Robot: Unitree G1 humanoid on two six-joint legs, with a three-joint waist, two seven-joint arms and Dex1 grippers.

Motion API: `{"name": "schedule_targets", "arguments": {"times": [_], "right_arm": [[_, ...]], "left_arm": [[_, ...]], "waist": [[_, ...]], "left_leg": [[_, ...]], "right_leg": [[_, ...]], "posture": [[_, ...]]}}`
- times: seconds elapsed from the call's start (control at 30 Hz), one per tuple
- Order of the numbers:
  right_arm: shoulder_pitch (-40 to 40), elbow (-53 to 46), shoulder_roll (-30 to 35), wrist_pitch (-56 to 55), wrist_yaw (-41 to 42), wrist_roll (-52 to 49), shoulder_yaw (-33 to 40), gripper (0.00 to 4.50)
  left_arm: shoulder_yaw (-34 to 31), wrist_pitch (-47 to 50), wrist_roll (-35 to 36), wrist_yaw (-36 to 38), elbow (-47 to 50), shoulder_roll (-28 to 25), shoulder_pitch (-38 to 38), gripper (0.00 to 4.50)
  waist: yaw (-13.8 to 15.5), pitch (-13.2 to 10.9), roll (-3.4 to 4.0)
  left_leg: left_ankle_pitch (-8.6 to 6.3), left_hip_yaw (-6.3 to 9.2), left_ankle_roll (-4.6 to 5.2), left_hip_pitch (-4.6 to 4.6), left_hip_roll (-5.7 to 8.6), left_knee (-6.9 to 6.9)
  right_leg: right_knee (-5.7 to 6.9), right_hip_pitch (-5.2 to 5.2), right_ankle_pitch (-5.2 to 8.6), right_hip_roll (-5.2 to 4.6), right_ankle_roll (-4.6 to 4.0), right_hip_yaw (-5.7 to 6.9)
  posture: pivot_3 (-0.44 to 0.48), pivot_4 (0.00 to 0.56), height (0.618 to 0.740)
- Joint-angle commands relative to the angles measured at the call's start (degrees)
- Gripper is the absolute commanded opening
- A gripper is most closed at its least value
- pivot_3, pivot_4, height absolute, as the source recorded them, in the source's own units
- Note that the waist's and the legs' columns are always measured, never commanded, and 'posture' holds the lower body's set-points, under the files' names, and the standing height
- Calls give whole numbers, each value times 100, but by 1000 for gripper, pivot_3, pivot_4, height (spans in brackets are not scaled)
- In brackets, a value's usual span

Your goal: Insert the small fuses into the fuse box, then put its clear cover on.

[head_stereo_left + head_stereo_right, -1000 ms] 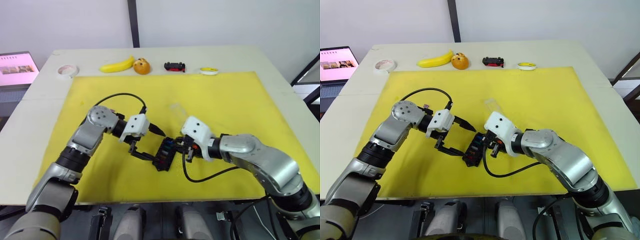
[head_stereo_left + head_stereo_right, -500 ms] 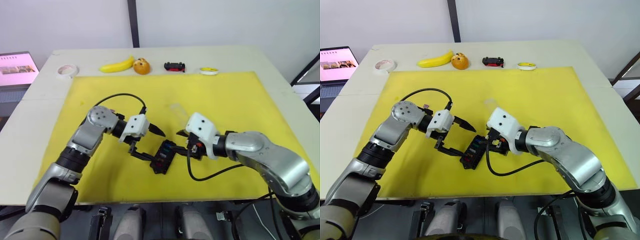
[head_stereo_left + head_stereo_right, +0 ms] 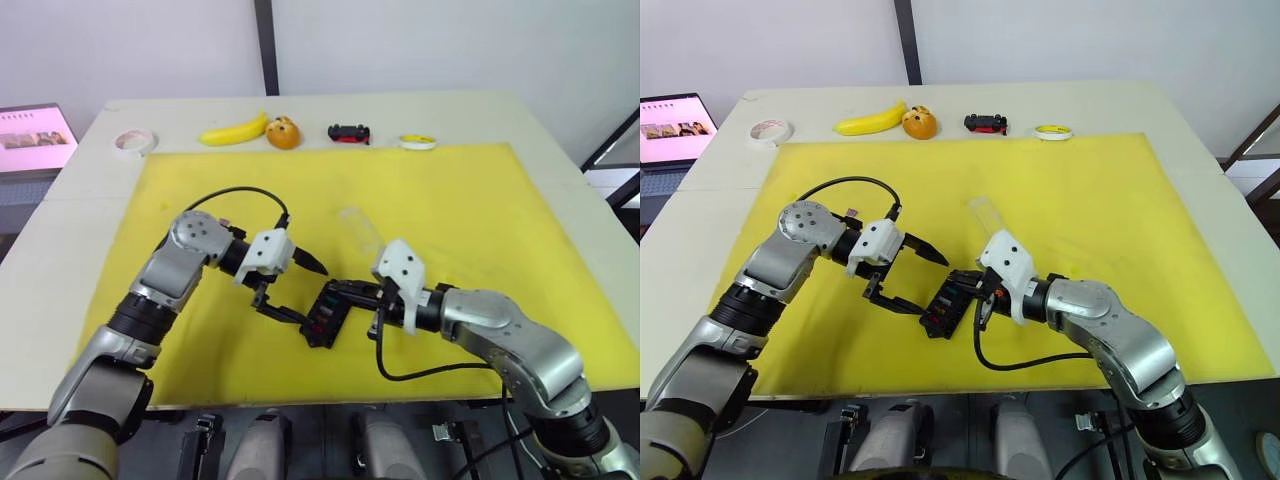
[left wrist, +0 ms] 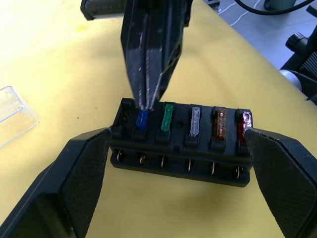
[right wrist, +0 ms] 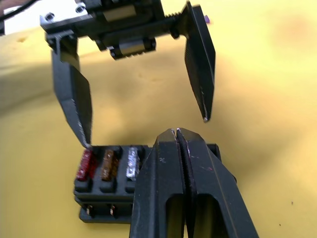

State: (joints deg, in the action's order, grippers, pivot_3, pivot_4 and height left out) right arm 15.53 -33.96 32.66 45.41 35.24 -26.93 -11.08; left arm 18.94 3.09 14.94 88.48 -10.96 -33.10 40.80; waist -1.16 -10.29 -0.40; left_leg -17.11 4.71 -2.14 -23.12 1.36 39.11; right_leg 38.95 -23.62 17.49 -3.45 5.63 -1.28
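The black fuse box [image 3: 325, 313] lies on the yellow mat [image 3: 450, 210], between the fingers of my open left gripper [image 3: 312, 292]. One finger touches the box's end by the red fuse; the other stands beside the opposite end. In the left wrist view, several small fuses sit in a row of slots: blue [image 4: 142, 119], green [image 4: 168, 117], grey [image 4: 195, 120], brown [image 4: 219, 124] and red [image 4: 243, 124]. My right gripper [image 3: 345, 290] is shut, and its joined tips [image 4: 143, 101] rest on top of the blue fuse. The clear cover [image 3: 358, 228] lies on the mat just beyond the box.
Along the table's far edge lie a white tape roll [image 3: 134, 142], a banana [image 3: 235, 130], an orange [image 3: 284, 132], a black-and-red toy car [image 3: 349, 132] and a yellow roll [image 3: 418, 142]. A screen [image 3: 35, 137] stands at the far left.
My right wrist has turned, and its shut fingers now reach the box from the right. The box has shifted slightly. The left arm has barely moved.
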Motion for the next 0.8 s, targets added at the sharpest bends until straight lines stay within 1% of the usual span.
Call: {"name": "schedule_targets", "arguments": {"times": [0.03, 0.3, 0.53, 0.67, 0.77, 0.8], "right_arm": [[-21, 31, 9, -178, 29, 139, -50, 36], [-68, 159, 247, 90, 54, 409, -315, 36], [14, 229, 258, 206, -20, 477, -368, 36], [96, -210, 116, 17, 157, 4, 76, 36], [168, -522, 197, 262, 78, -354, 658, 36], [126, -607, 314, 328, 99, -458, 898, 36]], "left_arm": [[-154, -107, 18, 13, 93, -35, 46, 4500], [-145, -131, -30, -16, 23, -3, 99, 4500], [-151, -153, -65, -21, -45, 14, 149, 4500], [-270, -37, -8, -140, 2, -51, 103, 4500], [-593, 390, 235, -423, 369, -231, -170, 4500], [-802, 694, 394, -641, 631, -300, -369, 4500]], "waist": [[-2, 0, 0], [3, 0, 0], [7, 2, 0], [7, 2, 0], [-8, 1, 0], [-12, 1, 0]], "left_leg": [[0, 0, 0, 0, 0, 0], [0, 0, 0, 1, 0, 0], [-1, 0, 2, 21, 0, 0], [-2, 0, 4, 27, 0, -1], [-3, -1, 4, 25, -1, -1], [-3, -2, 5, 25, -2, -2]], "right_leg": [[0, 0, 0, 1, 0, 0], [0, 1, 0, 0, 0, 0], [-1, 22, 0, 0, 0, 0], [-1, 26, 0, 0, 0, -1], [-1, 22, 0, 0, 1, -4], [0, 21, 0, 0, 1, -6]], "posture": [[0, 150, 740], [0, 150, 740], [0, 150, 740], [0, 150, 740], [0, 150, 740], [0, 150, 740]]}}
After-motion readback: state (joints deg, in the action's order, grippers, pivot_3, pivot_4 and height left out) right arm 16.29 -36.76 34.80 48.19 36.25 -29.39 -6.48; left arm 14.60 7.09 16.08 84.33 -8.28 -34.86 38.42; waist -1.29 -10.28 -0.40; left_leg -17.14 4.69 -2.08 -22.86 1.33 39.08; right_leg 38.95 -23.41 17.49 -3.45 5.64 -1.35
